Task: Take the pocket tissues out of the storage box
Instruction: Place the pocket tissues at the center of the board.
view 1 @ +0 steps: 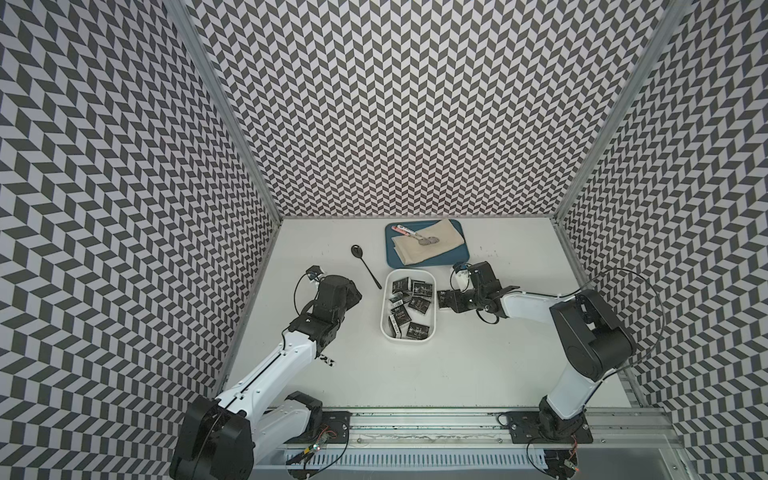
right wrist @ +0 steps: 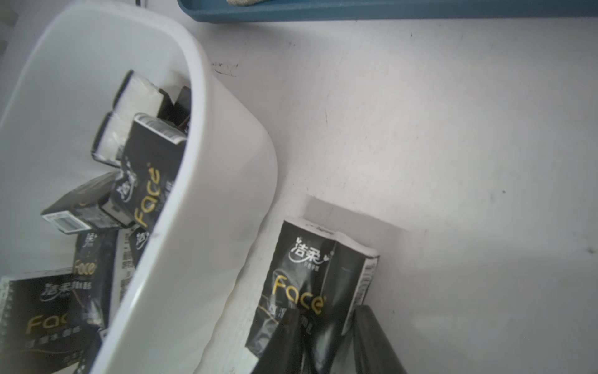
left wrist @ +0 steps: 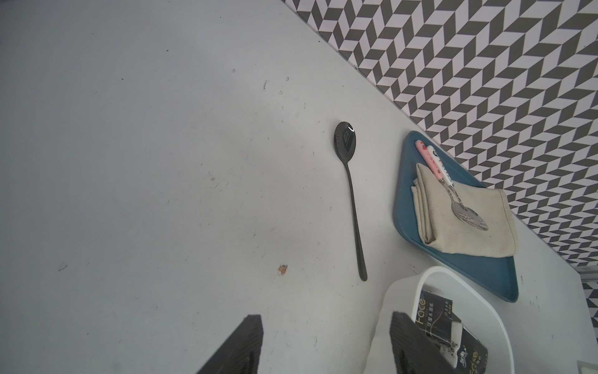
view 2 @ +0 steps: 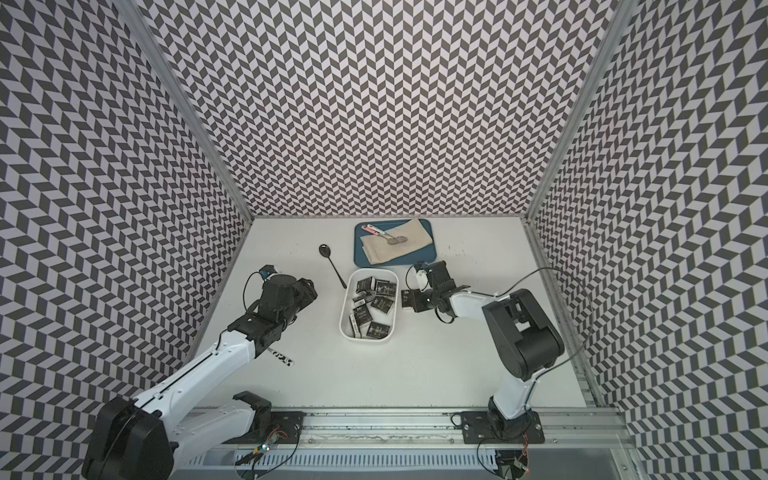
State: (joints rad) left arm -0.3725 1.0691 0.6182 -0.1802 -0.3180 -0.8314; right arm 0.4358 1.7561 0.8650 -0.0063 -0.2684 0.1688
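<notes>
The right end effector [right wrist: 325, 312] pinches a small flat black tissue packet [right wrist: 307, 275] just outside the white shallow plastic storage box [right wrist: 220, 168]; probably light, squashy, slick, so grip across its width; left end effector [left wrist: 325, 319] gapes empty

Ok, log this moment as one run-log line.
stage: unloading | right tool: shut on one pocket tissue pack, outside storage box | left tool: open, empty | several pocket tissues inside box

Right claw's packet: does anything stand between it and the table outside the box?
Nothing visible. The packet, gripped by the right claw, is outside the box, beside its wall, with only bare table around it.
</notes>
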